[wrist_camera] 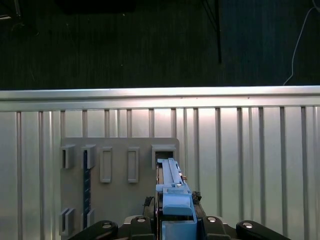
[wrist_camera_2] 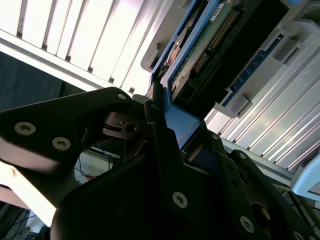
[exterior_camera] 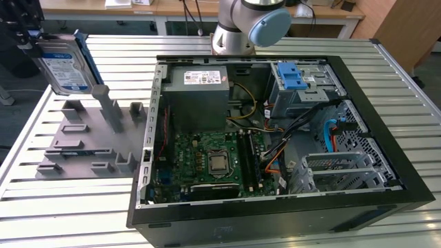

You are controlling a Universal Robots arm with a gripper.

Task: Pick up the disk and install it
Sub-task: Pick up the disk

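Exterior view and both wrist views. The gripper (exterior_camera: 29,37) hangs at the exterior view's far left with its jaws clamped on the disk (exterior_camera: 63,66). It pinches the upper end, so the label face and blue side rails hang free below. The disk is upright, slightly tilted, and clear of the grey slotted fixture (exterior_camera: 82,147) on the slatted table (exterior_camera: 69,206). In the first wrist view, the disk (wrist_camera: 170,177) is edge-on over a vacant fixture slot. That slot is judged to be its storage place. The open computer case (exterior_camera: 276,217) lies to the right, well apart. The blue latch (exterior_camera: 293,76) marks the far drive cage. The disk is not yet installed.
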